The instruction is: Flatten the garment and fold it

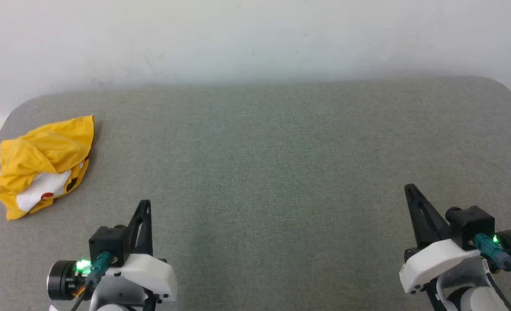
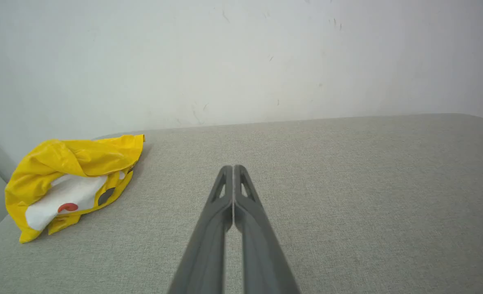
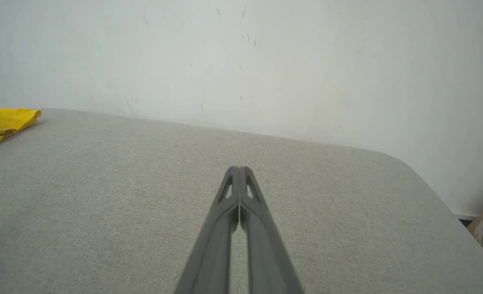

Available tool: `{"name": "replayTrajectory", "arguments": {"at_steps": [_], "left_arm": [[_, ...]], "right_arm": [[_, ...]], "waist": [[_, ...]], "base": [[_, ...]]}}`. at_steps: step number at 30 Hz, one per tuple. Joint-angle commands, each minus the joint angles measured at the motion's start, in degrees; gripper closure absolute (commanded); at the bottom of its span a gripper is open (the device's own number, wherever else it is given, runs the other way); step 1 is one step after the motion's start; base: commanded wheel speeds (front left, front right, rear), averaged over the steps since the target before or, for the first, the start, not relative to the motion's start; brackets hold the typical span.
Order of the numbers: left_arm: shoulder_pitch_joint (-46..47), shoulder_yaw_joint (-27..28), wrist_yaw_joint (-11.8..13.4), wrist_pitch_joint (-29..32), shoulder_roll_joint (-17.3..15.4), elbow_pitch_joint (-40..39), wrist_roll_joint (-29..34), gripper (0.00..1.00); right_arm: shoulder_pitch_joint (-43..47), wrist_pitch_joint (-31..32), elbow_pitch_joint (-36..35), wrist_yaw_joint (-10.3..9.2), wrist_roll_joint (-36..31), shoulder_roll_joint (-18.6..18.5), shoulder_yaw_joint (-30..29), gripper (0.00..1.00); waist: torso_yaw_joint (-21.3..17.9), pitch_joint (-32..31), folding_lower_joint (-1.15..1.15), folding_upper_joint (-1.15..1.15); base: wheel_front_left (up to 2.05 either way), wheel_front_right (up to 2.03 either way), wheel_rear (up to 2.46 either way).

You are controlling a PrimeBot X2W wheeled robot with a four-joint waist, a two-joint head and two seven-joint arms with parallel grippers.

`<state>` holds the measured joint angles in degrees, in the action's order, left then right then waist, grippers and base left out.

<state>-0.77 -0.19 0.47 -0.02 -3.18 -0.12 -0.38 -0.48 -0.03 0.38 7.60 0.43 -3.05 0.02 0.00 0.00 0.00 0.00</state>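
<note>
Looking at your left gripper (image 2: 233,167): fingers pressed together tip to tip, holding nothing, pointing out over the table.
Your right gripper (image 3: 238,168): likewise closed and empty, at the lower right of the head view.
Crumpled yellow T-shirt (image 1: 43,160): heaped at the far left of the table near its rounded corner, with a white patch and a red dot showing; well apart from both grippers, nearer your left one.
Grey fabric-covered table (image 1: 281,151): lies under the shirt.
White wall (image 1: 255,39): stands behind the table's far edge.
</note>
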Motion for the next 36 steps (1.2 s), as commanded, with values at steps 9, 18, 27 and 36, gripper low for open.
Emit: {"name": "replayTrajectory", "arguments": {"at_steps": [9,18,27,36], "left_arm": [[0.8,0.2,-0.5,0.0,0.3,0.1,0.4,1.0],[0.8,0.2,-0.5,0.0,0.3,0.1,0.4,1.0],[0.8,0.2,-0.5,0.0,0.3,0.1,0.4,1.0],[0.0,0.0,0.0,0.0,0.0,0.0,0.0,0.0]], "right_arm": [[0.5,0.0,-0.4,-0.11,-0.4,0.2,0.0,1.0],[0.5,0.0,-0.4,-0.11,-0.4,0.2,0.0,1.0],[0.5,0.0,-0.4,-0.11,-0.4,0.2,0.0,1.0],[0.0,0.0,0.1,0.01,0.1,0.0,0.0,0.0]], "waist": [[0.0,0.0,0.0,0.0],[0.0,0.0,0.0,0.0],[0.0,0.0,0.0,0.0],[0.0,0.0,0.0,0.0]], "base": [[0.0,0.0,0.0],[0.0,0.0,0.0],[0.0,0.0,0.0],[0.0,0.0,0.0]]}}
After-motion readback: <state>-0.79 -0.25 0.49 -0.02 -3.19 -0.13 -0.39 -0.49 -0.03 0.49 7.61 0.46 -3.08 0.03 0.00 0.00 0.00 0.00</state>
